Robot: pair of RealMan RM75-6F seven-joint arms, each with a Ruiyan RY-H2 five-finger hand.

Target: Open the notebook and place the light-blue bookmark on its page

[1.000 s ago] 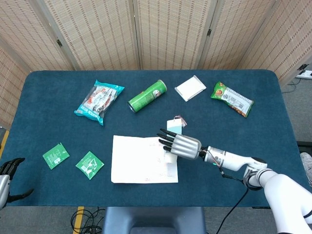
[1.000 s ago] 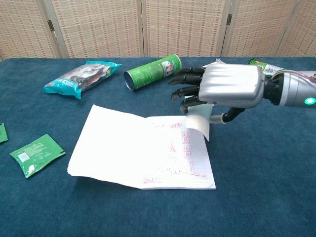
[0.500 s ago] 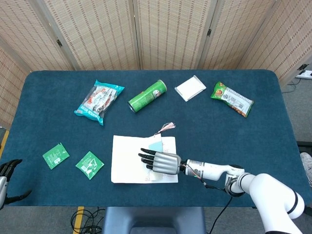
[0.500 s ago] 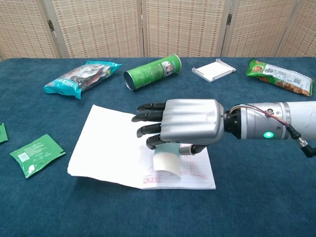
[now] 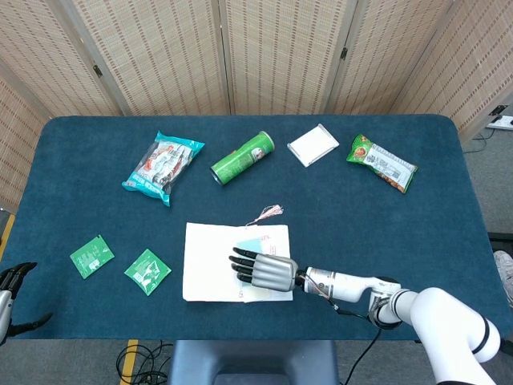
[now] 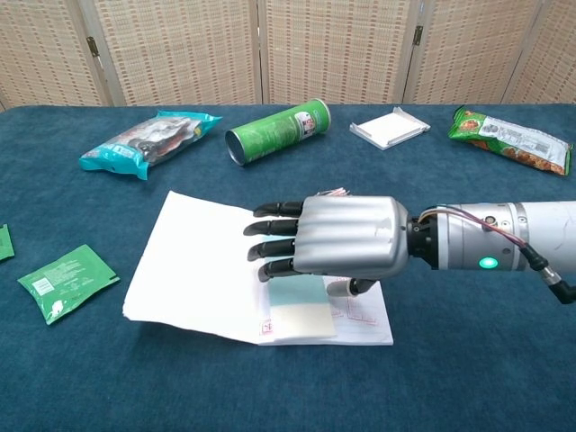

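Even, bright, seemingly overhead light fills both views; shadows are soft and short. The right hand (image 6: 346, 247) shows a mild sheen on its silver back and shades the notebook (image 6: 207, 270) page beneath. Both views look sharp; the head view bends slightly near its edges.

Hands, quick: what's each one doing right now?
Left hand: open, holding nothing, at the table's edge.
Right hand: over the bookmark on the notebook; grip cannot be told.

The head view looks steeply down from above at the whole table (image 5: 72, 200). The chest view sits low at the near edge, facing across it, much closer. Both share the open notebook (image 5: 216, 261) (image 6: 202, 270).
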